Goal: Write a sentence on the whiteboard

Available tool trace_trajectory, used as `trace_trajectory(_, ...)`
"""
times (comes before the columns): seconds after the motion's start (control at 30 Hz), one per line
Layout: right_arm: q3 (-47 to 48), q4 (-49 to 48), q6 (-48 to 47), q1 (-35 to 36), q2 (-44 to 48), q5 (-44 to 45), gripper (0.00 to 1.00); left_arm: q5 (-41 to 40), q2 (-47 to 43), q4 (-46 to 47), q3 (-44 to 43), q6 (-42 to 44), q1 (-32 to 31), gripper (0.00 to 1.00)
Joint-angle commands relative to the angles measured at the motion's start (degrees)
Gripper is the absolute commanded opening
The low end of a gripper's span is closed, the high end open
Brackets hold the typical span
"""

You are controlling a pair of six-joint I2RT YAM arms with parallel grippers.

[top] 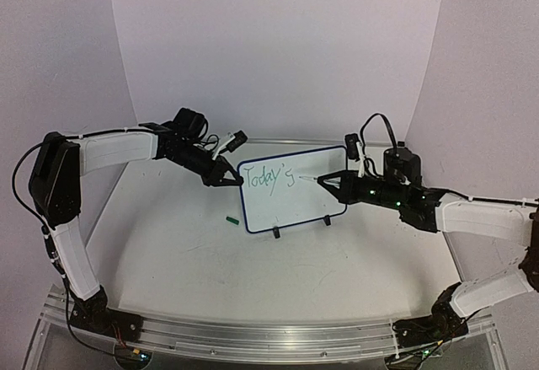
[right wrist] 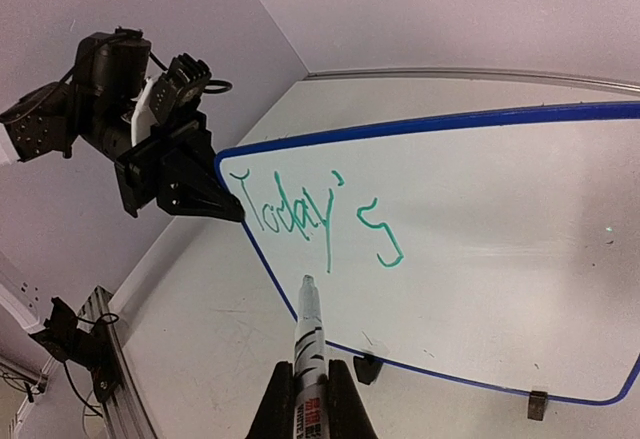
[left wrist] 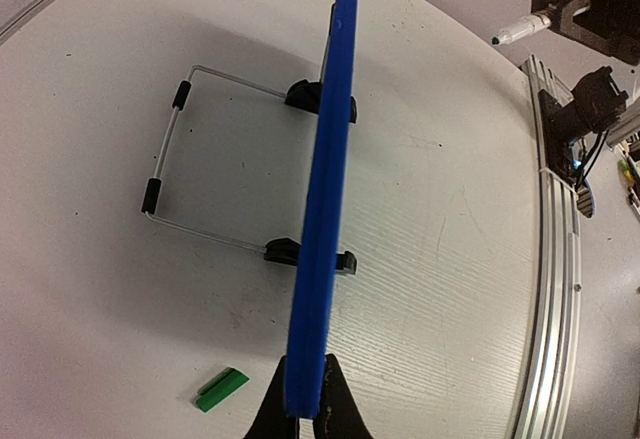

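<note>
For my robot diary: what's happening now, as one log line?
left gripper shut on whiteboard edge | right gripper shut on marker | sentence so far: "Today's" | green cap lying on table

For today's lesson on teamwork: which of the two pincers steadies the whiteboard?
The left pincer, clamped on the blue edge of the whiteboard; the right pincer instead holds a marker, its tip near the green "Today's".

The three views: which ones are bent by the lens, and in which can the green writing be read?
Top external: little distortion, even light; the green writing is small but readable. Left wrist: strong fisheye, the table rail curves; the whiteboard is seen edge-on, so no writing shows. Right wrist: wide-angle bends the board's blue border; the writing is sharp and large.
</note>
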State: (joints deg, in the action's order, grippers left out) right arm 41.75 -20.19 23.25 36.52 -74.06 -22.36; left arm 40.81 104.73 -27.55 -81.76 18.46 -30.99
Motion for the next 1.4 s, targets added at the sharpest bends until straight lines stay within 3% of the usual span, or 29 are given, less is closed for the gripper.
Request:
trace_trajectory(0.0, -0.36, -0.64, -1.91, -2.16, -0.61, -5.1, 0.0, -3.54, -1.37, -2.21, -0.55, 1.92, -0.74, 0.0)
trace_trajectory(1.37, 4.52, -10.33, 1.36, -7.61, -11.47, 1.67, 0.0, -3.99, -1.57, -2.48, -0.51, 2.06, -0.79, 0.0)
